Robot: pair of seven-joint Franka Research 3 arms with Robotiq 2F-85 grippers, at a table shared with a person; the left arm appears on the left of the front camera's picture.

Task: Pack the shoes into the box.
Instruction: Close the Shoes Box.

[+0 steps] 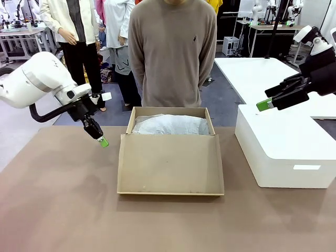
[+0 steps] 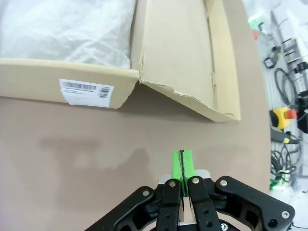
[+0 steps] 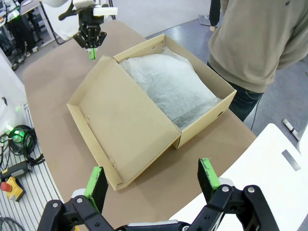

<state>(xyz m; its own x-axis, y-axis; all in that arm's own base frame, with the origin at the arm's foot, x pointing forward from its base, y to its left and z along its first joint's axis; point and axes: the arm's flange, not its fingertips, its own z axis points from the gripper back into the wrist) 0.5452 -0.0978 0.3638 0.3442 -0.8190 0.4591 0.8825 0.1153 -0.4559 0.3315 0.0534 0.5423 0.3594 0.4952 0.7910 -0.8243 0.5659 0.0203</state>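
Note:
The tan cardboard box stands at the middle of the brown table, its flap lid lying open toward me. White tissue paper covers its inside; the shoes are hidden or out of view. In the right wrist view the box lies ahead with the tissue bulging. My left gripper hovers shut just left of the box, low over the table; in its own view the left gripper has its green pads pressed together, nothing between them. My right gripper is open above the white block; its fingers stand wide apart.
A big white block-shaped box stands on the table's right side. A person in a beige sweater stands behind the cardboard box, hands out of sight. A barcode label is on the box's side wall. Bare tabletop spreads at front left.

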